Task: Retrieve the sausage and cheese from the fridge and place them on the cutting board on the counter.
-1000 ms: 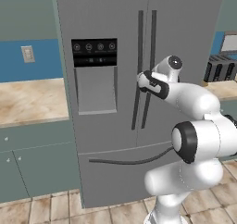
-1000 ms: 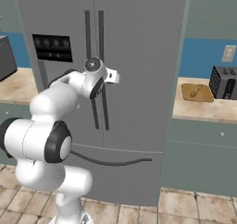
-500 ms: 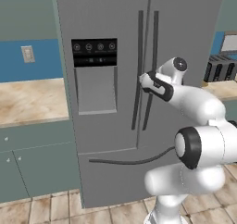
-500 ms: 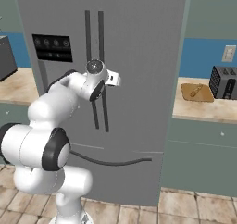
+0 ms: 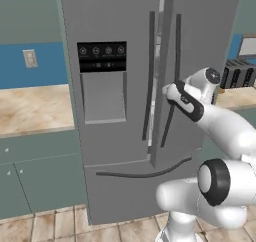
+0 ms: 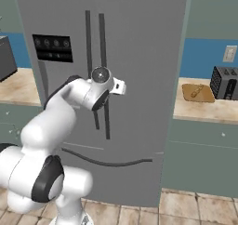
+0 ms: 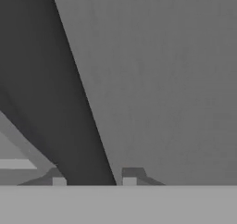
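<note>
Your gripper was pinched shut on the right door's dark handle so it could pull the fridge open; the door was only cracked. The cutting board lay on the counter, near its fridge-side end, beside the toaster.

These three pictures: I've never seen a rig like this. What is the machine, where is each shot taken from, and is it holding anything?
It is a simulated kitchen. A white robot arm on a driving base faces a grey fridge. Two cameras ride behind the arm, to its left and right; the third sits on the hand, looking along the fingers. The gripper is shut on the right door's dark handle, and that door stands slightly ajar. On the counter right of the fridge lie a wooden cutting board and a toaster. No food is held.
</note>
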